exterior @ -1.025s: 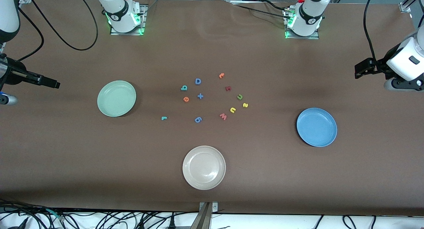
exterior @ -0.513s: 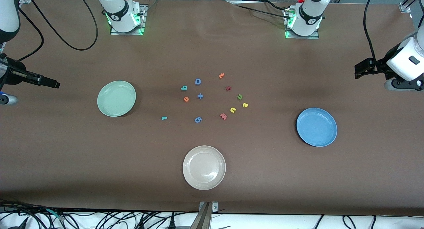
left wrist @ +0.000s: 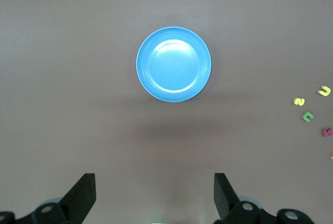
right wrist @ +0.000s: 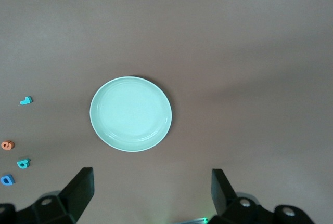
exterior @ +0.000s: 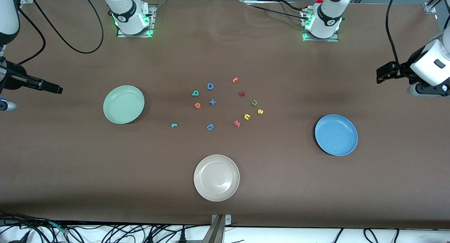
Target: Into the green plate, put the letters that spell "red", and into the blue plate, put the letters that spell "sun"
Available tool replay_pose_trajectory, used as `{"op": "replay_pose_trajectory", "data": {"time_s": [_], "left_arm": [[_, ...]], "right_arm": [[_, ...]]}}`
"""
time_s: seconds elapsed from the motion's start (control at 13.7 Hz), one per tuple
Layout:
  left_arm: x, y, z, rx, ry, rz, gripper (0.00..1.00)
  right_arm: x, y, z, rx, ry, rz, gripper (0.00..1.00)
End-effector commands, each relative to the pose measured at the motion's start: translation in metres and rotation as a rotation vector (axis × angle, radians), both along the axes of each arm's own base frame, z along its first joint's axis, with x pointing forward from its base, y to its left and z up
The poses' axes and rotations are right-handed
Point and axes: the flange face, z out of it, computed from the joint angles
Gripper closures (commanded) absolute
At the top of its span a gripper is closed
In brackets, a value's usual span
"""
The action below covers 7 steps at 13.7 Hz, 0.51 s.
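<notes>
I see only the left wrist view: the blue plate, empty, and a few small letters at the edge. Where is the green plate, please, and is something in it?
Observer: The green plate lies toward the right arm's end of the table, and it is empty.
Operator: Where are the letters for "red"?
Observer: The teal r, the orange e and the teal d lie on the bare table, none of them in a plate.
Operator: And the right gripper?
Observer: The right gripper hangs over the table beside the green plate, jaws open, holding nothing.
</notes>
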Motion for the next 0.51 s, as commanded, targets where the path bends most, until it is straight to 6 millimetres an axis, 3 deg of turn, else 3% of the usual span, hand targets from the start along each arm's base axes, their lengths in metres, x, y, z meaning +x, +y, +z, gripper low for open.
{"op": "replay_pose_trajectory", "data": {"time_s": [0.0, 0.44], "left_arm": [[0.0038, -0.0026, 0.0048, -0.025, -0.009, 0.009, 0.00], [0.0038, -0.0026, 0.0048, -0.025, -0.009, 0.009, 0.00]], "right_arm": [[-0.0047, -0.0102, 0.0074, 0.009, -0.001, -0.007, 0.00], [-0.0079, -0.0185, 0.0067, 0.009, 0.013, -0.022, 0.00]]}}
